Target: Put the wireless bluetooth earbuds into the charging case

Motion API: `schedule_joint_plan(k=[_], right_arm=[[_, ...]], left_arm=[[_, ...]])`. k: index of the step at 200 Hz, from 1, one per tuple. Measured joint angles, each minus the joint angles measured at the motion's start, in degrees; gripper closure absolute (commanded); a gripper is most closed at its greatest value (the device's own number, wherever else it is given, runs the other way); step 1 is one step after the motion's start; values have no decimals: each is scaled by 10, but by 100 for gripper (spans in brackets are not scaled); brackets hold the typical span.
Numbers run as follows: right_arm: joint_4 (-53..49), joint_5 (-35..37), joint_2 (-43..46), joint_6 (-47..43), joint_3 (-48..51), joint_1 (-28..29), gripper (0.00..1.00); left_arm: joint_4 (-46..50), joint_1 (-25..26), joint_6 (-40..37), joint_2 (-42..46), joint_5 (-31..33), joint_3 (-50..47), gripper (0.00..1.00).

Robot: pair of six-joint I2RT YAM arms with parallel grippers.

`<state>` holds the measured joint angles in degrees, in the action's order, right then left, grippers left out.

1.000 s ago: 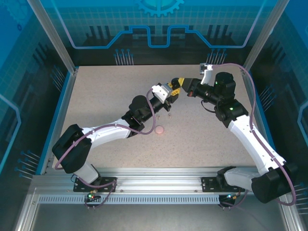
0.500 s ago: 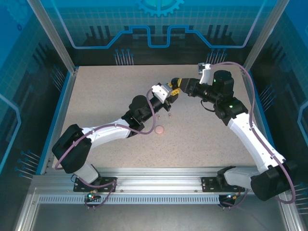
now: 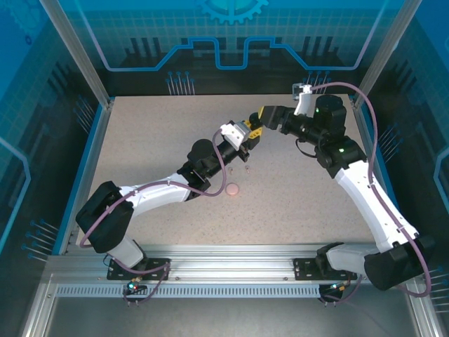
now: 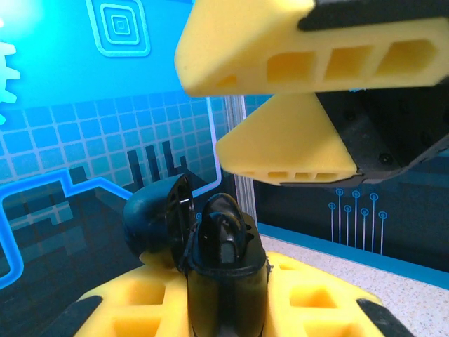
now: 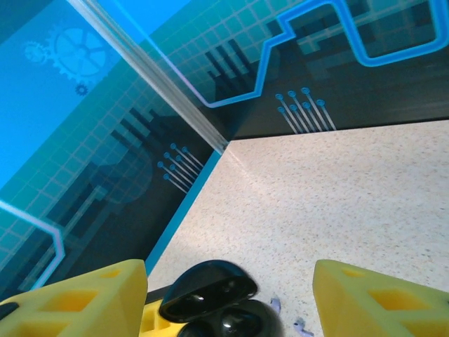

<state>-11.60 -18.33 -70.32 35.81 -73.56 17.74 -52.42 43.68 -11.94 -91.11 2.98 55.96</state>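
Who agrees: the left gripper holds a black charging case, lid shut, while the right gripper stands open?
No: its lid is open, as the left wrist view shows. The left gripper holds the black charging case; the right gripper stands open.

Nothing readable anywhere, no words, brands or numbers. Just a gear graphic [image 5: 69,49] and circuit-line art [image 5: 302,109] on the blue wall panels [image 5: 182,28] beyond the right gripper [image 5: 230,281].
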Motion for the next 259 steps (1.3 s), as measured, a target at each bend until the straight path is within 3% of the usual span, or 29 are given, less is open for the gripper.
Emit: schedule_joint_plan(k=[40, 94, 136, 201, 259], right_arm=[[-105, 19, -50, -9, -115, -36, 38], [-296, 34, -245, -62, -372, -35, 60], [-414, 39, -352, -100, -490, -14, 68], [-483, 51, -360, -140, -491, 29, 77], [-463, 76, -245, -142, -364, 29, 77]], left_arm=[[1, 0, 0, 0, -3, 0, 100], [10, 0, 2, 0, -14, 0, 100], [18, 0, 7, 0, -18, 0, 100], [25, 0, 11, 0, -23, 2, 100], [43, 8, 13, -4, -41, 3, 100]])
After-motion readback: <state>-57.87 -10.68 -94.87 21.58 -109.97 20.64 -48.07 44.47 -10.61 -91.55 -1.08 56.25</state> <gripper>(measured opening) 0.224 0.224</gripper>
